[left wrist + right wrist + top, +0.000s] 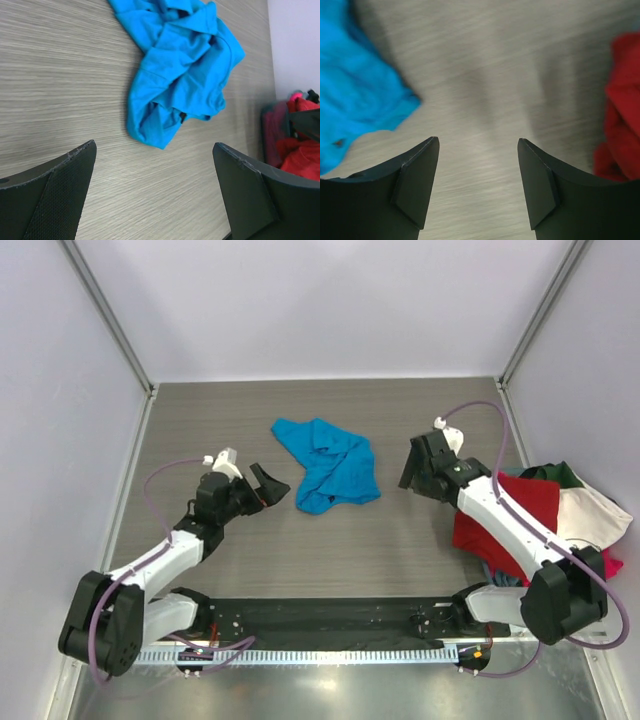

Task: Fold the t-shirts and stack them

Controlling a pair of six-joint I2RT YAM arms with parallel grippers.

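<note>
A bright blue t-shirt (330, 465) lies crumpled on the wooden table (200, 430), in the middle toward the back. My left gripper (270, 484) hovers just left of it, open and empty. In the left wrist view, the blue t-shirt (180, 70) lies beyond the wide-apart fingers of that gripper (154, 145). My right gripper (410, 468) stands just right of the shirt, open with nothing between its fingers. In its wrist view, the gripper (477, 140) is over bare table, with the blue t-shirt (355, 95) to its left. A heap of t-shirts lies at the right edge: red (510, 515), white (590, 515) and dark green (555, 475).
The red cloth of the heap shows at the right of both wrist views (305, 155) (622, 100). A bit of magenta cloth (610, 565) pokes out by the right arm's base. White walls close the table on three sides. A black mounting strip (330, 615) runs along the near edge.
</note>
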